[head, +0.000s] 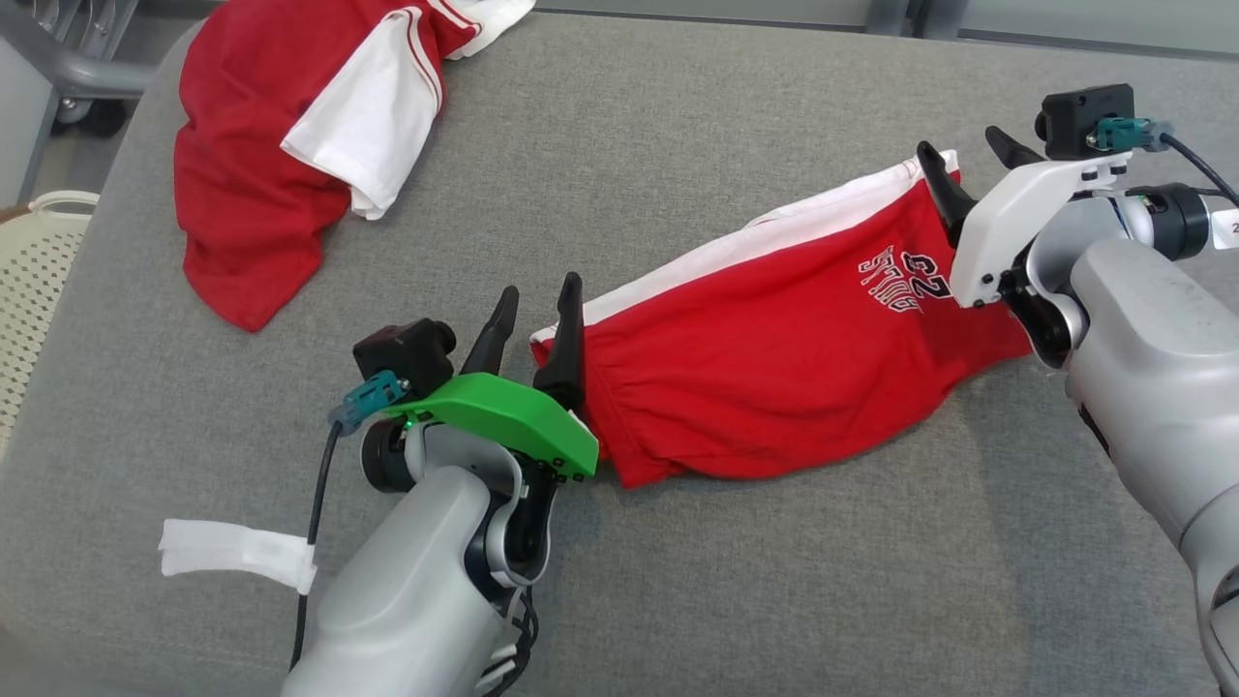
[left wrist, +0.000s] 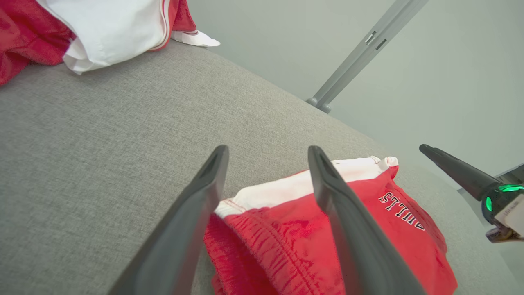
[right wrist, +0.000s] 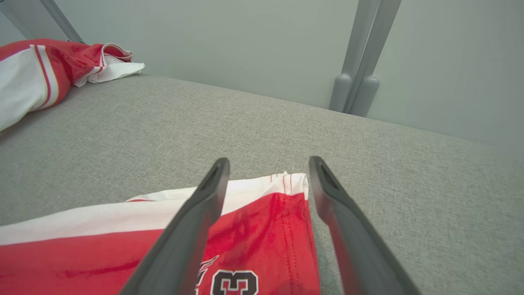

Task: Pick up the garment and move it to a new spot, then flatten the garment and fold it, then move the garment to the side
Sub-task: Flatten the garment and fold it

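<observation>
In your head view, the red shorts [head: 774, 378] lie stretched across the grey cushion [head: 678, 145], between the two arms. A red and white jersey [head: 271, 145] lies crumpled well apart from them. Your left gripper [head: 542, 285] stands spread at the waistband end and your right gripper [head: 960, 142] stands spread at the hem end, and neither clamps any cloth.

In the left wrist view, the fingers straddle the waistband's white corner. You cannot tell whether they touch it.

In the right wrist view, the fingers gape over the hem corner, empty.

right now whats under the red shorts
The red shorts lie on the grey cloth surface, which shows all around them. Anything directly beneath them is covered by the cloth and cannot be seen.
</observation>
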